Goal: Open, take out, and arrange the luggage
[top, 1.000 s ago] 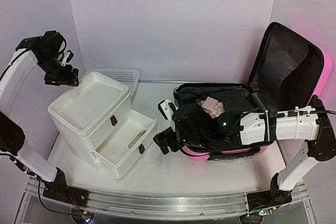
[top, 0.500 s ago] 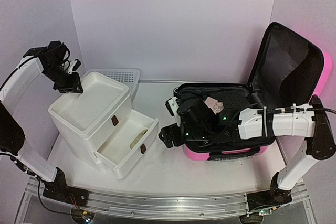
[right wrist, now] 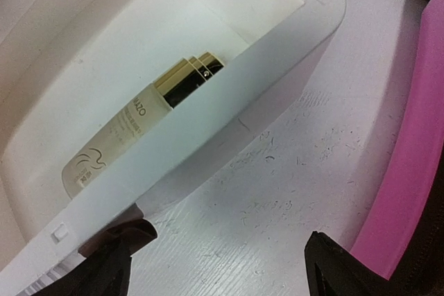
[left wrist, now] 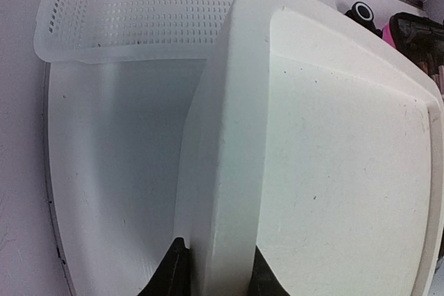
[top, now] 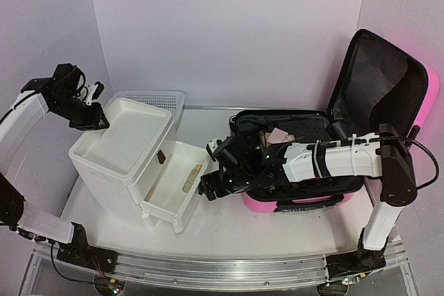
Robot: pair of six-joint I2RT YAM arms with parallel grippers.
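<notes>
Left arm [top: 19, 119] rose from near-left base, bent at elbow, forearm angled right toward far side. Left gripper [top: 95, 120] tilted downward; fingers [left wrist: 172, 272] drawn close, pinching rim of drawer unit [left wrist: 229, 136] between them. Right arm [top: 336, 159] rose from near-right base, folded sharply at elbow, forearm stretched leftward, nearly level. Right gripper [top: 212, 169] low, jaws spread wide, fingers [right wrist: 111, 258] well apart, gripping nothing.
</notes>
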